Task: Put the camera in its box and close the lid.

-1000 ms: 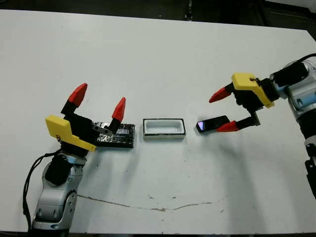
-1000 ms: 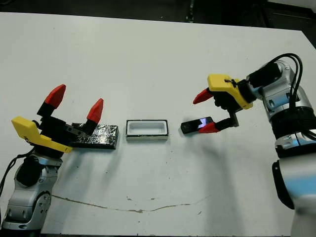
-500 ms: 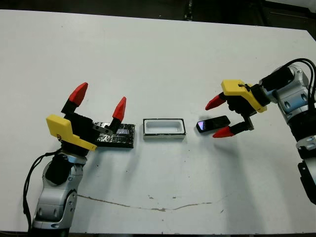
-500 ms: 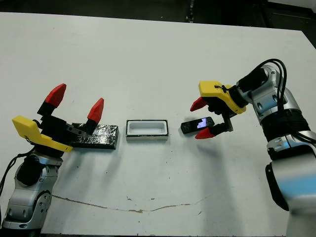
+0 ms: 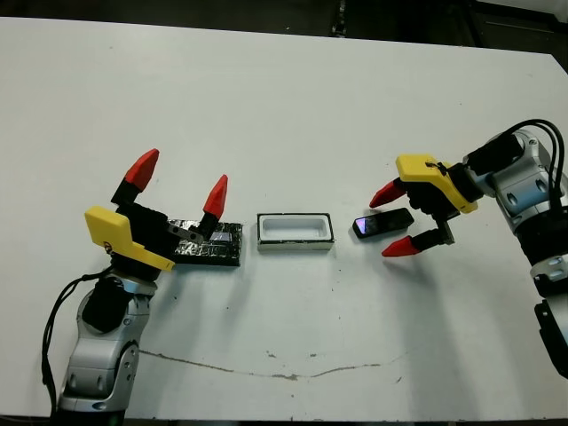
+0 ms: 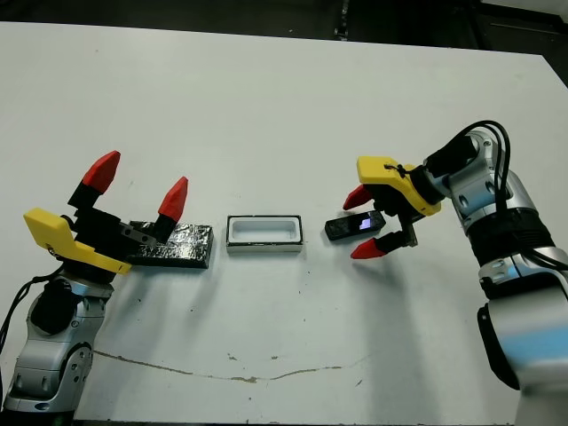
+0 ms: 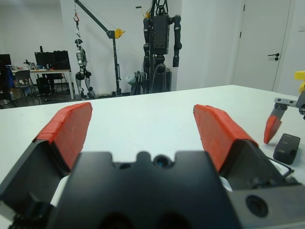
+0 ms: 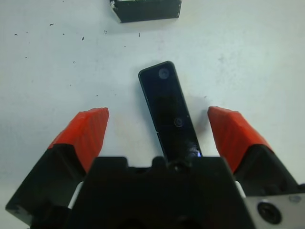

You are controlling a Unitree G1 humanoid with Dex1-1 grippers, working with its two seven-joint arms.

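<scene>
The camera (image 5: 382,224), a small black bar with a bluish glint, lies flat on the table just right of the box (image 5: 295,232), a shallow white-inside tray with a black rim. My right gripper (image 5: 391,218) is open and straddles the camera, one red finger on each side; the right wrist view shows the camera (image 8: 168,108) between the fingers, untouched. The crinkly black lid (image 5: 211,245) lies left of the box. My left gripper (image 5: 177,183) is open, its fingers raised over the lid's left end.
The white table (image 5: 284,106) stretches wide behind the objects. A thin dark crack line (image 5: 266,366) runs near the front edge. In the left wrist view, robot stands and desks stand beyond the table's far side.
My right gripper has moved left and lowered so its open fingers now bracket the camera. The camera, box, lid and left gripper have not moved.
</scene>
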